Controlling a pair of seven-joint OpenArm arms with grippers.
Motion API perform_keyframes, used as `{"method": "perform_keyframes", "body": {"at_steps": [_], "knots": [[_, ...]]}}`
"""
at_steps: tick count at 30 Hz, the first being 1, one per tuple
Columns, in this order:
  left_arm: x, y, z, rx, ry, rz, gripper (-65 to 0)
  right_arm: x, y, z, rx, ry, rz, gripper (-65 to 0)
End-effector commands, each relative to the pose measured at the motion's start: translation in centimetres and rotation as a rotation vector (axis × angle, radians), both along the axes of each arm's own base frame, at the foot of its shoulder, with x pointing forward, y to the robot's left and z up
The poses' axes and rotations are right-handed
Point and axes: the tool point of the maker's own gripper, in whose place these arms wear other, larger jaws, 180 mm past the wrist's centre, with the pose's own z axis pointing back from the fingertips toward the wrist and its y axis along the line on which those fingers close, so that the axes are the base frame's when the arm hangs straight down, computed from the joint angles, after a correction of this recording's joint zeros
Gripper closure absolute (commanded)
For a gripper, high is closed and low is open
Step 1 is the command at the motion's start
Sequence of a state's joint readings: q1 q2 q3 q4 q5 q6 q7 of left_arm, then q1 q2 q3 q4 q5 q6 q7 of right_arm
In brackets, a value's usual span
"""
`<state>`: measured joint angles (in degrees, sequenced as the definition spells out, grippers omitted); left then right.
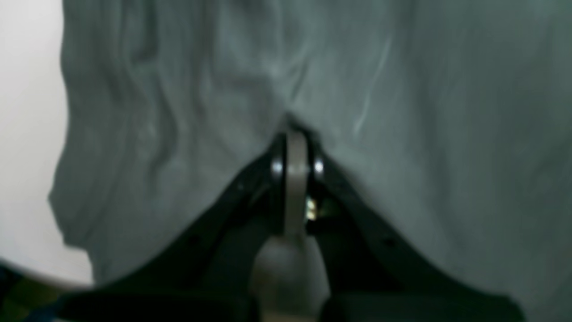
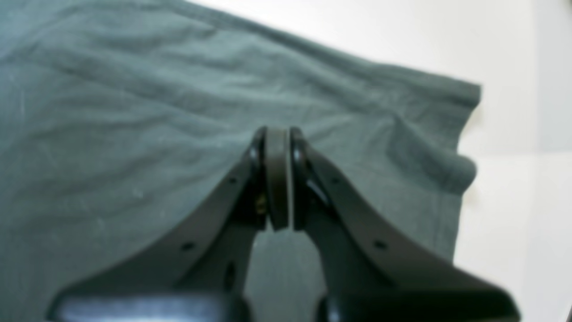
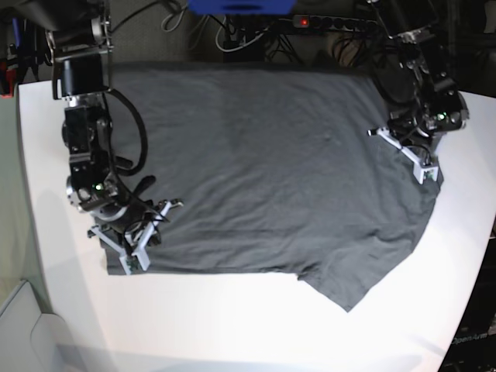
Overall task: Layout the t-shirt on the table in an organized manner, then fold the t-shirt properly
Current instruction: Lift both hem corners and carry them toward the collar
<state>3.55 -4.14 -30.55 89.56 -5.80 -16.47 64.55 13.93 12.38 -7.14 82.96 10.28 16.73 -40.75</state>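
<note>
Near opposite sides, the t-shirt is pinched by both closed grippers, left and right; uneven pulling risks fresh wrinkles.

Soft focus and cropped edges in both wrist views

The t-shirt runs off the frame edges; the left gripper fingers are blurred, their tips buried in cloth.

Power strip and cables behind.
</note>
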Motion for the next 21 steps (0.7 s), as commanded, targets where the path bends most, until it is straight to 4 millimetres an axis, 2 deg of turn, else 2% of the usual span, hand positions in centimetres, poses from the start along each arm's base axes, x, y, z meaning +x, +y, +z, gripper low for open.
{"method": "perform_keyframes", "body": {"at_steps": [1, 3, 5, 9, 15, 21], "knots": [[0.5, 0.2, -0.1, -0.001, -0.002, 0.003, -0.4, 1.2, -0.2, 2.2, 0.004, -0.072, 0.001, 0.0], [0.5, 0.3, -1.2, -0.001, 0.03, 0.009, -0.4, 0.8, -0.3, 1.8, -0.002, -0.053, 0.001, 0.0], [1.3, 0.5, -1.9, 0.007, 0.025, 0.013, -0.4, 0.5, -1.0, 1.8, -0.02, -0.052, -0.002, 0.0], [2.6, 0.4, -3.7, -0.002, 0.024, 0.019, -0.4, 0.0, -1.1, 1.9, -0.028, -0.057, 0.003, 0.0], [7.8, -0.3, -4.2, -0.013, 0.004, 0.005, -0.4, 0.1, -2.1, 2.0, -0.053, -0.057, -0.002, 0.0], [13.2, -1.0, -2.6, -0.002, -0.043, -0.026, -0.4, 0.0, -2.4, 1.8, -0.059, -0.051, -0.004, 0.0]]}}
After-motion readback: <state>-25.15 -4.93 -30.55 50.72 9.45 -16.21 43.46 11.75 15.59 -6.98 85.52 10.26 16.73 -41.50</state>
